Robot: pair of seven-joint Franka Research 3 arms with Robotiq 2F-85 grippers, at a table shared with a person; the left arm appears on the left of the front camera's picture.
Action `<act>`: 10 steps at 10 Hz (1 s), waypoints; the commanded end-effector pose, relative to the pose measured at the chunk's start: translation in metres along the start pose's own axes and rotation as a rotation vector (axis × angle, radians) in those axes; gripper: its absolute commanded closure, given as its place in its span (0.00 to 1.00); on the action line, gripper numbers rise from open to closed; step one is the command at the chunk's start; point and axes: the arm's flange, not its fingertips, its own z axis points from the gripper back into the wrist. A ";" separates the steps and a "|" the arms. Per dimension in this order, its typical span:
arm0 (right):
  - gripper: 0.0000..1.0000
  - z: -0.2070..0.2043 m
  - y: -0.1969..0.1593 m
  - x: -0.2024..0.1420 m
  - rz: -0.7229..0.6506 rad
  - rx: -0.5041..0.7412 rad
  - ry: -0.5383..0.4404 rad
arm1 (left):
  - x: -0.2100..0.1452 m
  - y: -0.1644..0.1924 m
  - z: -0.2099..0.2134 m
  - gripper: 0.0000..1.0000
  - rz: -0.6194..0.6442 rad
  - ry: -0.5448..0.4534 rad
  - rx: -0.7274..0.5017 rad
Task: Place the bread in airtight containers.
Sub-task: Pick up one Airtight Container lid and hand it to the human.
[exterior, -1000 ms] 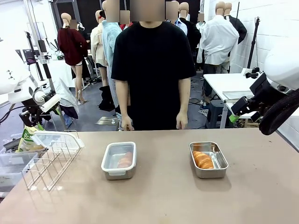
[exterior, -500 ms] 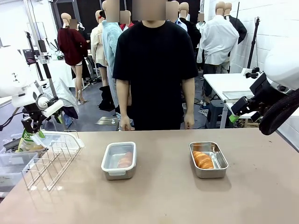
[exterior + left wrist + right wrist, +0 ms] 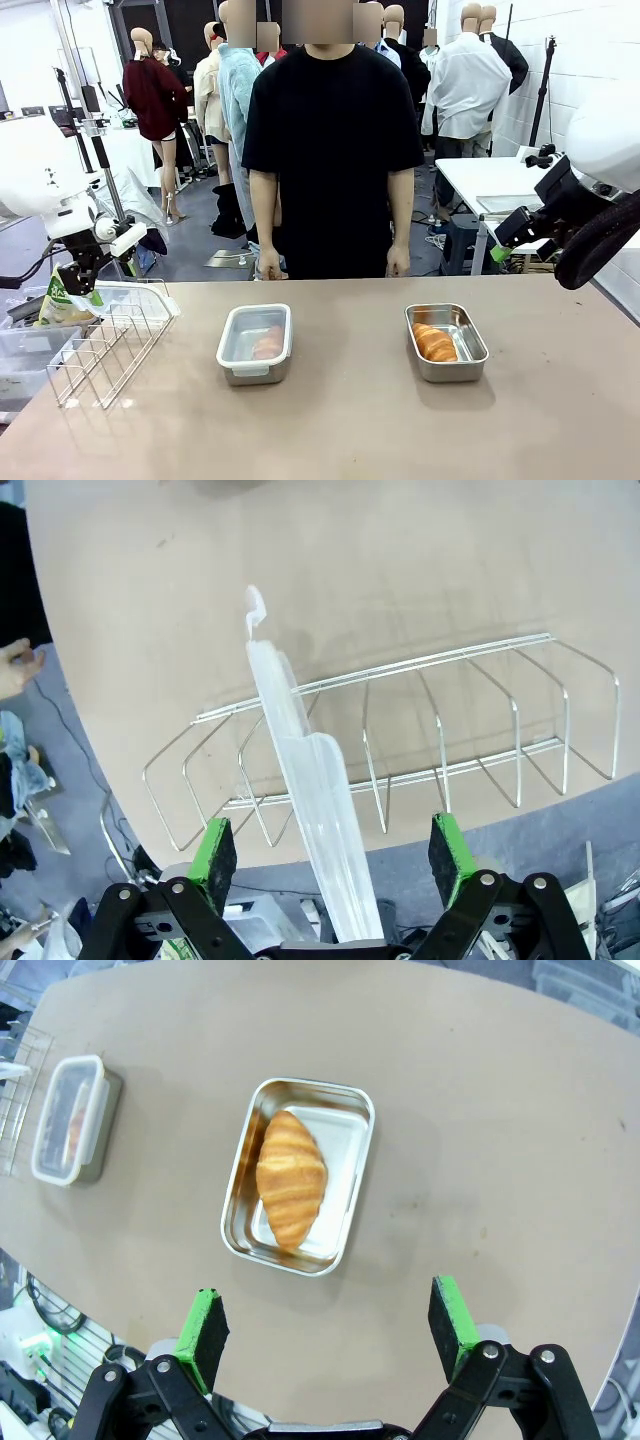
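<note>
- My left pincer (image 3: 325,855) hangs spread over the wire rack (image 3: 400,740), right above the clear lid (image 3: 305,790) that stands on edge there, its long side running left to right.
- That lid belongs on the open tin (image 3: 446,342) with its roll (image 3: 434,342), well off to my right.
- The other tin (image 3: 254,344) is already lidded.
- My right pincer (image 3: 328,1330) is spread above the bench, clear of the open tin.
- The bench (image 3: 350,430) is bare and flat.

Plenty of open table, clutter's mostly on the left

Wire rack (image 3: 105,345) with a clear lid (image 3: 310,810) standing in it blocks the left edge; wide bare gap between the lidded tin (image 3: 255,343) and open tin (image 3: 446,342).
</note>
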 end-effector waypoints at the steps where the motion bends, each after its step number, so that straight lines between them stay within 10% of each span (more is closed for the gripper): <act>1: 0.00 -0.001 0.000 0.001 0.001 0.000 0.002 | -0.008 0.009 -0.006 0.00 0.068 -0.015 0.016; 7: 0.00 -0.001 0.000 0.001 0.001 0.000 0.002 | -0.016 0.013 -0.018 0.05 0.135 -0.038 0.044; 10: 0.00 -0.001 0.000 0.001 0.001 0.000 0.002 | -0.016 0.015 -0.020 0.65 0.133 -0.027 0.021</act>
